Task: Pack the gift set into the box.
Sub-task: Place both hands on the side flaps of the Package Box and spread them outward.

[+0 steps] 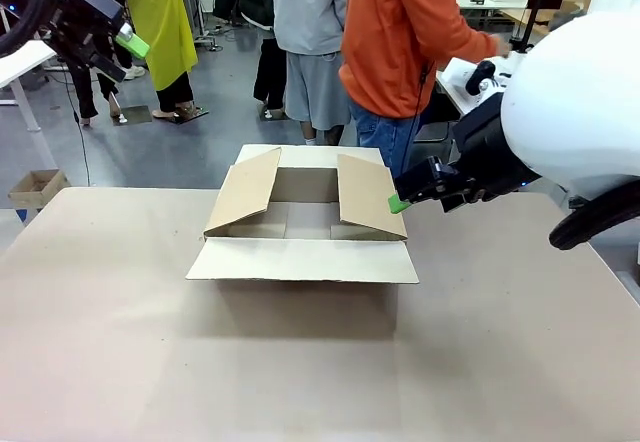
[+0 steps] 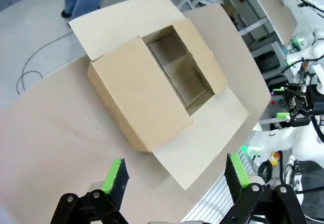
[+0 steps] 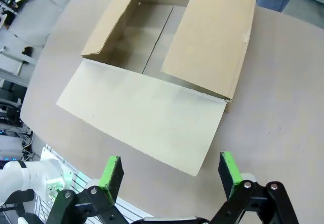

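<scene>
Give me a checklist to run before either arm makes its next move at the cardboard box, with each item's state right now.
1. Cardboard box upright on the table, opening up: ok.
2. Visible part of the box floor bare: ok.
3. Side flaps out of the opening: not ok; the left flap and right flap lean inward over it.
4. Left gripper open and empty: ok.
5. Right gripper open and empty: ok.
6. Right gripper apart from the right flap: cannot tell; in the front view its green pad sits at the flap's edge.
</scene>
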You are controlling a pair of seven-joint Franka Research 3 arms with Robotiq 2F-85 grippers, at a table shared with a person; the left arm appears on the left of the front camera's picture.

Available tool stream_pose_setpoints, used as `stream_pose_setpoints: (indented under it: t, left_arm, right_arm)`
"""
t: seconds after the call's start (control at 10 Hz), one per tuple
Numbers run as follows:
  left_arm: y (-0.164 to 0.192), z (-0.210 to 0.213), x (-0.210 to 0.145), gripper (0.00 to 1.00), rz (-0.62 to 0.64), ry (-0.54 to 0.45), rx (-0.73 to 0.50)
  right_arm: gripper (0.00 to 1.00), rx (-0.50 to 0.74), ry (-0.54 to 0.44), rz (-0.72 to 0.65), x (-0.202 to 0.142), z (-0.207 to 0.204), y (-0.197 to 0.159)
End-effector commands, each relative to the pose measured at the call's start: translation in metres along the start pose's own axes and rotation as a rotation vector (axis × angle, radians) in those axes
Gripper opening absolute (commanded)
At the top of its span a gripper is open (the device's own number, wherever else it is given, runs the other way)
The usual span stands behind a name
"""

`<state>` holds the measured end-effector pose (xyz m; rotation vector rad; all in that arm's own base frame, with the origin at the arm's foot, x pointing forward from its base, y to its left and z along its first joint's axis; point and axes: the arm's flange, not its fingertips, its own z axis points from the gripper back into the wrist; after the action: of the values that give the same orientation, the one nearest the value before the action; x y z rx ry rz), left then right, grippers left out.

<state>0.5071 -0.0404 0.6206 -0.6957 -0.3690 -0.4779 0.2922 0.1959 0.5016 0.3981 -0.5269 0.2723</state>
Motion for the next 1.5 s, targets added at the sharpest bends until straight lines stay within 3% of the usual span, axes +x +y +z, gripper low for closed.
stream_pose_setpoints:
  t: [0.0,0.5,0.6,0.7,0.8,1.0,1.2,1.3,1.4]
  left_arm:
    - [-0.003,-0.002,-0.001,1.00,-0.007,-0.017,-0.003]
    - [-0.001,-0.001,0.000,1.00,-0.001,0.001,0.000]
    - [-0.020,-0.012,0.015,1.00,-0.041,-0.059,0.011]
    - [-0.024,-0.053,0.029,1.00,-0.019,-0.046,0.021]
    - [-0.028,-0.096,0.030,1.00,0.015,-0.102,0.014]
    - [-0.042,-0.152,0.006,1.00,0.072,-0.115,0.087]
    - [-0.048,-0.162,-0.019,1.00,0.107,-0.073,0.177]
    - [-0.042,-0.123,-0.019,1.00,0.074,0.153,0.145]
    - [-0.043,-0.183,-0.006,1.00,0.077,-0.074,0.119]
  right_arm:
    - [1.00,0.015,0.002,0.015,0.001,0.004,0.000]
    - [1.00,0.015,0.002,0.015,0.001,0.004,0.000]
    - [1.00,0.000,-0.001,0.001,0.000,0.001,0.000]
    - [1.00,0.013,-0.081,0.035,0.004,-0.017,0.003]
    - [1.00,0.018,-0.126,0.044,0.008,-0.034,-0.002]
    - [1.00,-0.025,-0.215,0.024,0.019,-0.068,-0.019]
    - [1.00,-0.013,-0.264,0.012,0.032,-0.090,-0.029]
    - [1.00,-0.065,-0.164,-0.011,0.030,-0.081,-0.031]
    - [1.00,-0.072,-0.225,-0.019,0.016,-0.064,-0.019]
